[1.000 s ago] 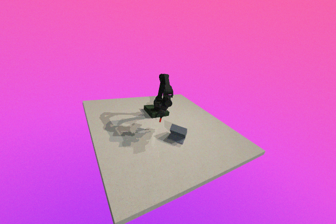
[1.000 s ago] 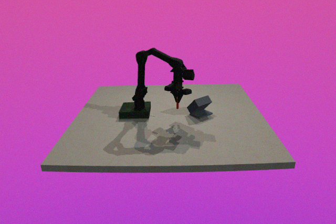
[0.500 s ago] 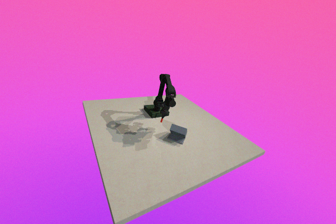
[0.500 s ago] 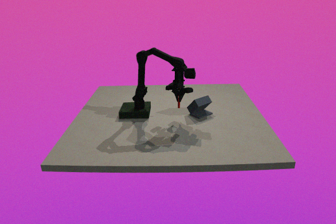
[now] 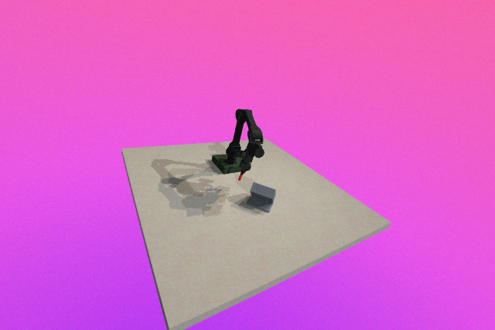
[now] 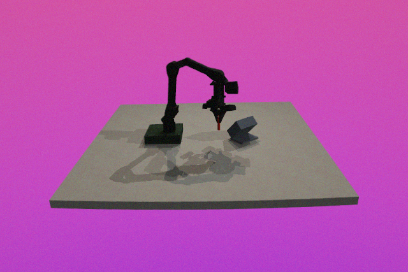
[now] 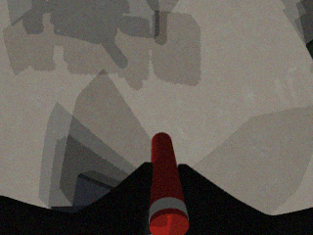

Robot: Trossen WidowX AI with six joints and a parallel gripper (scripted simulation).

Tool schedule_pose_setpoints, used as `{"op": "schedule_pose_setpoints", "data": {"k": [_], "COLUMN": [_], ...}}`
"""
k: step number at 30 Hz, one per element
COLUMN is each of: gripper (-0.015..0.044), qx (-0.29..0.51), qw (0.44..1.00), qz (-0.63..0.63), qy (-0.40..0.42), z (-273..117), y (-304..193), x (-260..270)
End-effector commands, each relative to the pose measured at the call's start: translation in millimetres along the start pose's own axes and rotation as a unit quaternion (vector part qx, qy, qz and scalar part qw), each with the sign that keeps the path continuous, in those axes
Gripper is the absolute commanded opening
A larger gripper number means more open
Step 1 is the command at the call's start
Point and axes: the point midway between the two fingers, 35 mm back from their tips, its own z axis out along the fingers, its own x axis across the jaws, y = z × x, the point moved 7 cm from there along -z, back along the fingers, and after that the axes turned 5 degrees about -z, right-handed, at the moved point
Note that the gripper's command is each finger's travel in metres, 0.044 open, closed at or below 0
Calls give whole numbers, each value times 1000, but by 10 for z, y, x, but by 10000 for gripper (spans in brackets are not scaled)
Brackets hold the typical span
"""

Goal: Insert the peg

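The red peg [image 5: 240,177] [image 6: 218,125] [image 7: 164,171] is round, with a grey band near its top end in the wrist view. My gripper [image 5: 242,173] [image 6: 218,120] [image 7: 164,171] is shut on the peg and holds it above the table, nearly upright in the exterior view. The blue-grey sloped panel block [image 5: 263,192] [image 6: 241,126] stands on the table to the right of the peg in the top and exterior views. A dark corner of it [image 7: 90,190] shows at the lower left of the wrist view. The hole in its face cannot be seen in any view.
The green base [image 5: 226,164] [image 6: 163,134] of the arm stands behind the peg in the top view and left of it in the exterior view. The table [image 5: 247,250] [image 6: 280,176] has open edges all round. Shadows of the arm lie across it.
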Motion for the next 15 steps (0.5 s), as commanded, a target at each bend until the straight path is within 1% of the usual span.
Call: {"op": "schedule_pose_setpoints", "data": {"k": [1,15], "gripper": [0,0], "qx": [-7,-25], "qw": [1000,999], "qz": [-2,-15], "qy": [8,30], "z": [-13,-57], "y": [-56,-221], "x": [0,-33]}}
